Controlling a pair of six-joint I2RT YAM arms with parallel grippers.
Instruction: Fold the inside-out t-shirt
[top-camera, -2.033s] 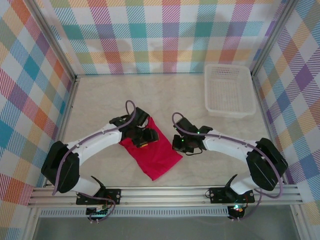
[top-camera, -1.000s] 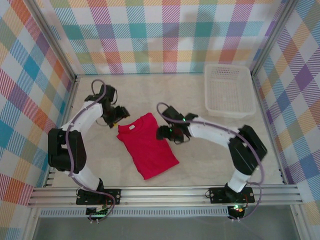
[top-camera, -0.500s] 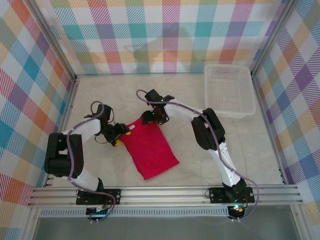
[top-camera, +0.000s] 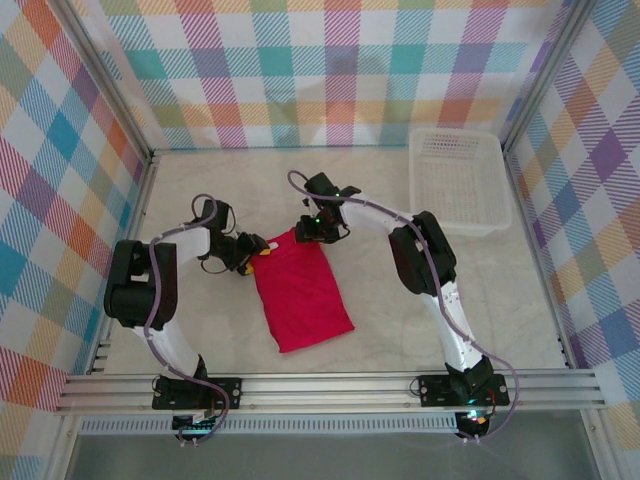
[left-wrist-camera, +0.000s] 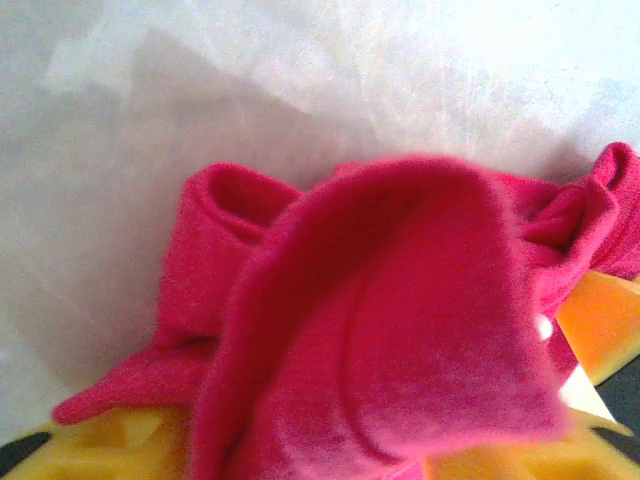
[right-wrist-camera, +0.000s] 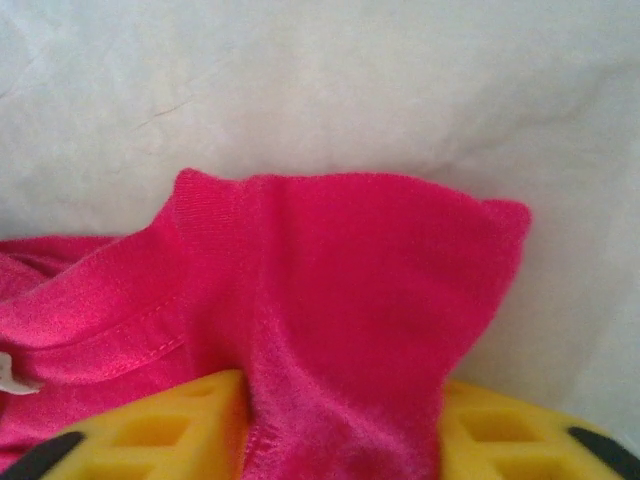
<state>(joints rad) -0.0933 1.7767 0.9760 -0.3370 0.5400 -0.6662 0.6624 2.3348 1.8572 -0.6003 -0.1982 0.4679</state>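
Red t-shirt | L tool, R tool closing on it; pads partly cloth-hidden

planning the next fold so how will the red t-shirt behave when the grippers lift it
Likely very floppy: the t-shirt bunches and curls over at the left gripper, so it should drape, not hold shape. Probably light, since the thin fabric lies flat on the table. Slipping seems unlikely, as the fuzzy knit is between the right gripper's closing fingers.
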